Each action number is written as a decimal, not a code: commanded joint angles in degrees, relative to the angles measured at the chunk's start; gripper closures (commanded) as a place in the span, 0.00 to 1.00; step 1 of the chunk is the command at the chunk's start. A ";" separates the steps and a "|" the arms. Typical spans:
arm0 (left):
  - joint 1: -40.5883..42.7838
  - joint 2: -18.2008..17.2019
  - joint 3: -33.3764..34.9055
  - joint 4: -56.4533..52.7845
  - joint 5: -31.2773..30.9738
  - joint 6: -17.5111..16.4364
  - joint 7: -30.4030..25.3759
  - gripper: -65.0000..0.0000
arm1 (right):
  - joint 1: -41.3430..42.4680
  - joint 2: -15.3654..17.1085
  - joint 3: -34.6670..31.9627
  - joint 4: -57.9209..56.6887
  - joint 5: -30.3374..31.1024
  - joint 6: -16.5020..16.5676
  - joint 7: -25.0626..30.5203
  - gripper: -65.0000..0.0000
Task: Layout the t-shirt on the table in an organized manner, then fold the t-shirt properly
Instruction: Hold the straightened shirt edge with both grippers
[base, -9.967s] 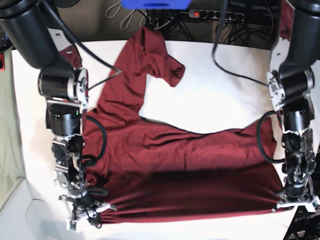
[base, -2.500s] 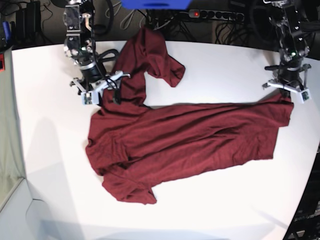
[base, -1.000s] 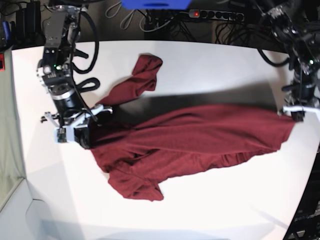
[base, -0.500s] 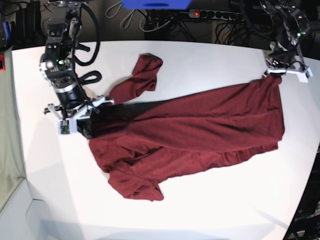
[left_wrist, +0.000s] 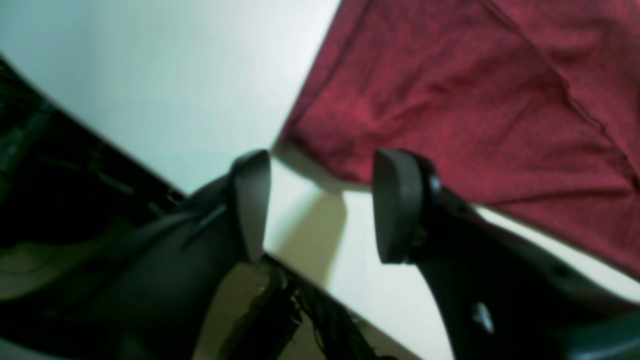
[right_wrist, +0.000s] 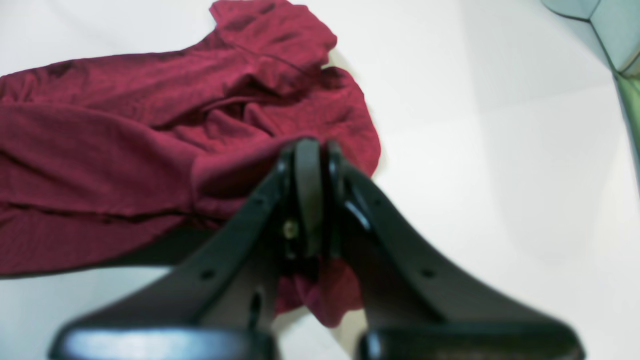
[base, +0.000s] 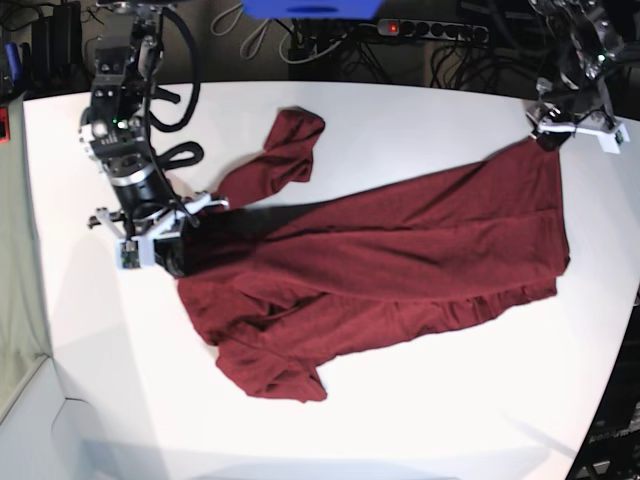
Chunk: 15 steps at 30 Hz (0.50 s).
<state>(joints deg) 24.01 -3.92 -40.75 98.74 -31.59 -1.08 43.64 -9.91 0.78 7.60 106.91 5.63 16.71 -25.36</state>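
The dark maroon t-shirt (base: 380, 270) lies crumpled and stretched slantwise across the white table (base: 400, 420), one sleeve (base: 290, 150) bunched toward the back. At the view's left, my right gripper (base: 165, 252) is shut on the t-shirt's edge; the right wrist view shows fabric (right_wrist: 150, 140) pinched in the shut gripper (right_wrist: 310, 200). At the back right, my left gripper (base: 577, 128) stands open just past the t-shirt's corner. In the left wrist view its fingers (left_wrist: 250, 200) are apart around bare table, the corner (left_wrist: 450, 100) lying just beyond them.
A power strip (base: 430, 30) and tangled cables sit behind the table's back edge, beside a blue object (base: 310, 8). The table's dark edge (left_wrist: 150, 175) runs close under the left gripper. The right arm's cable (base: 175, 110) loops above the t-shirt's left end.
My left gripper has opened and let go of the t-shirt's corner, which now rests on the table. The right gripper has stayed shut on the fabric, but has moved across and a little up.
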 joint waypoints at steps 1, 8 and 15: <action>0.03 -0.60 -0.35 2.40 -0.63 -0.10 -1.04 0.49 | 0.55 0.06 0.01 0.91 0.48 0.04 1.67 1.00; -6.82 -2.27 -0.26 3.72 -0.01 -0.10 -1.48 0.49 | 0.46 -0.03 -0.08 0.91 0.48 0.04 1.58 1.00; -16.32 -5.44 0.18 -6.91 -0.01 -0.10 -1.13 0.49 | 0.46 -0.03 0.01 0.91 0.48 0.04 1.41 1.00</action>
<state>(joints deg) 8.45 -8.16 -40.42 90.52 -31.14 -1.06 43.51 -10.07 0.62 7.42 106.87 5.61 16.71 -25.54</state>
